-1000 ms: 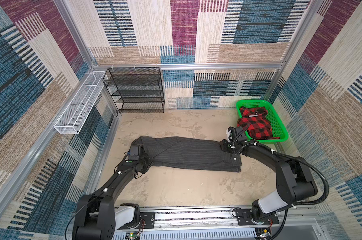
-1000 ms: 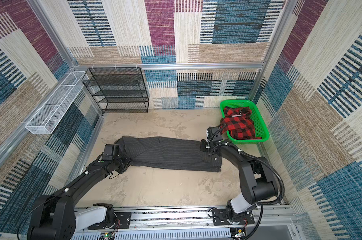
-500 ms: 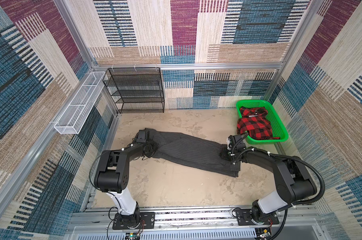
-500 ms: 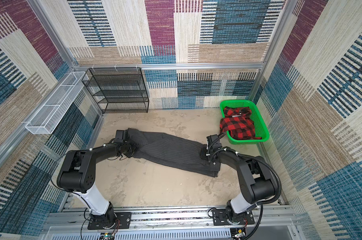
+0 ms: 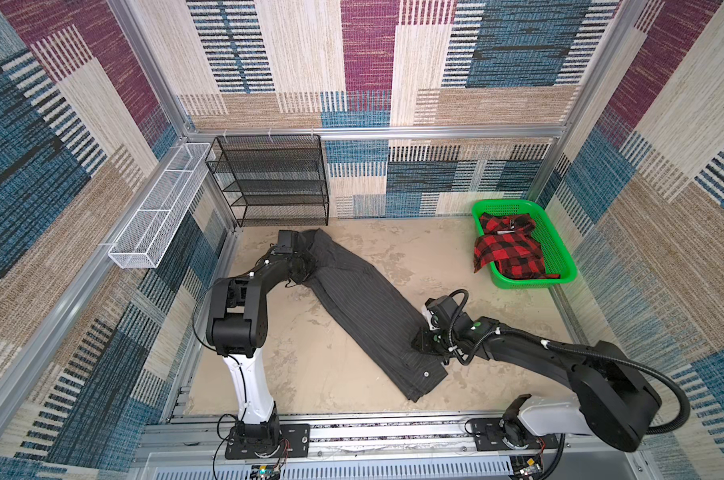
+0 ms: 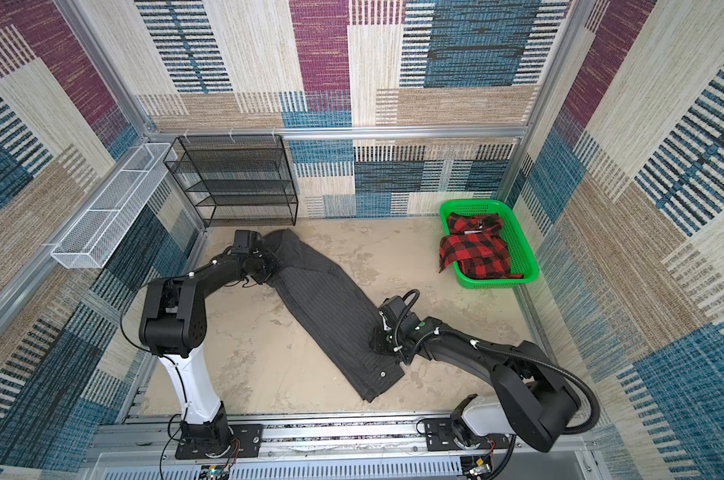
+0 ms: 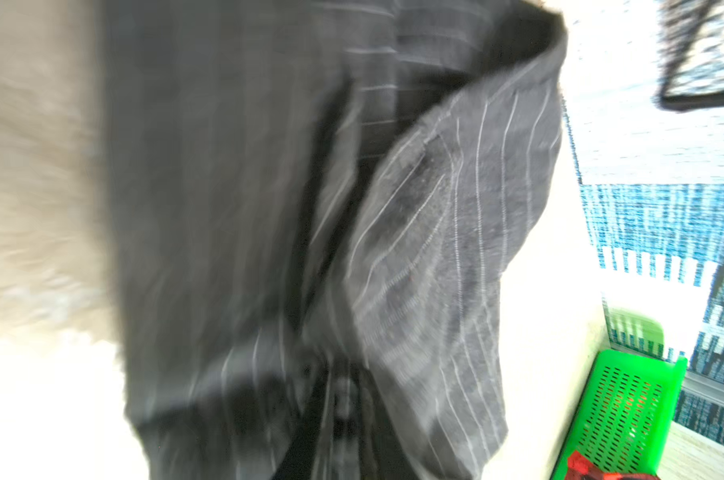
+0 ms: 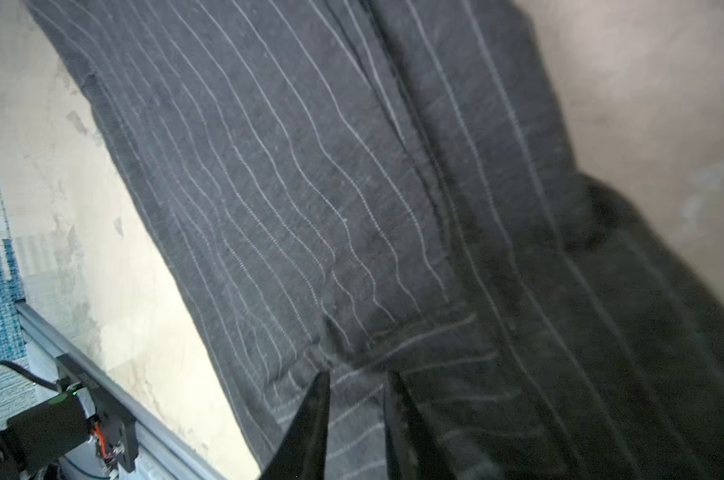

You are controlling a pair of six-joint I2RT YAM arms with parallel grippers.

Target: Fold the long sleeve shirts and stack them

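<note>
Working the grey pinstripe shirt (image 5: pixel 364 307) first, by my read: it lies on the worktop (image 5: pixel 414 257) as a long narrow strip, sides folded in, running diagonally from just beside the black wire rack (image 5: pixel 268 183) toward the front rail. Left gripper (image 5: pixel 309 258) is at the far end, right gripper (image 5: pixel 420 341) near the front end, a bit short of the strip's tip. Right wrist view: jaws nearly together, pinching a ridge of striped cloth. Left wrist view is blurred and full of bunched fabric with the jaws buried in it, so I can't tell if they're closed on anything. Red-and-black check shirt (image 5: pixel 507 253) sits crumpled in the green basket (image 5: pixel 526 284), one corner hanging over the rim, untouched. Step in hand looks like lining the strip up: lengthwise fold done, cross fold pending. Next move needs the strip straight and flat, then one end carried over the other, both arms in step so the layers don't slide. Risk: a thin pinch slips and the stacked layers fan out. Check shirt comes after, then the stack.
</note>
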